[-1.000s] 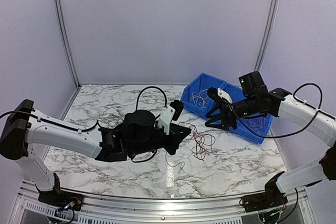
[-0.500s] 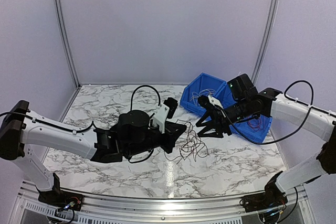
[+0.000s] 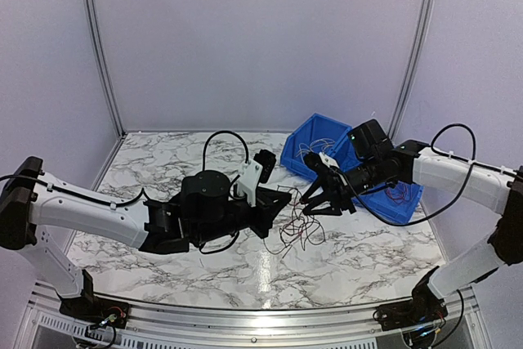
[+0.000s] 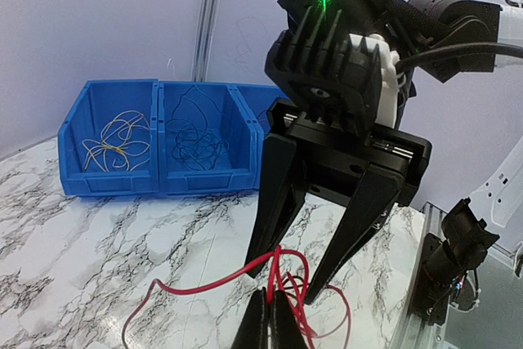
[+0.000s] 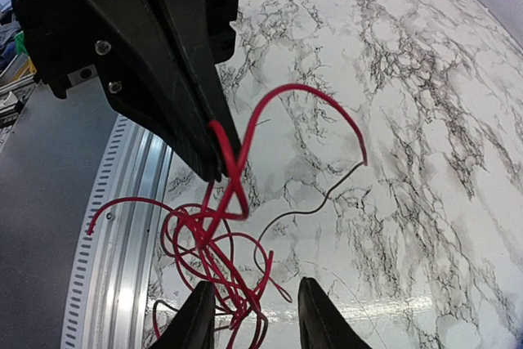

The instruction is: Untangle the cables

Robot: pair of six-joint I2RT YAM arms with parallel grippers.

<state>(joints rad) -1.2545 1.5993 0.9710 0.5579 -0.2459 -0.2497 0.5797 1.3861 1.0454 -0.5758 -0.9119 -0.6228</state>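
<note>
A blue plastic bin point(image 4: 114, 181), divided into three open-topped compartments side by side, sits on a white marble-patterned table point(image 3: 163, 165) veined in grey. From above, the bin lies toward the far right of the tabletop, turned at an angle. Behind the bin rises a plain pale wall point(image 3: 261, 38) framed by two slim metal poles point(image 3: 100, 46), one far to the bin's left, the other just behind it. A ribbed metal rail point(image 3: 245, 316) runs along the table edge opposite the bin.
</note>
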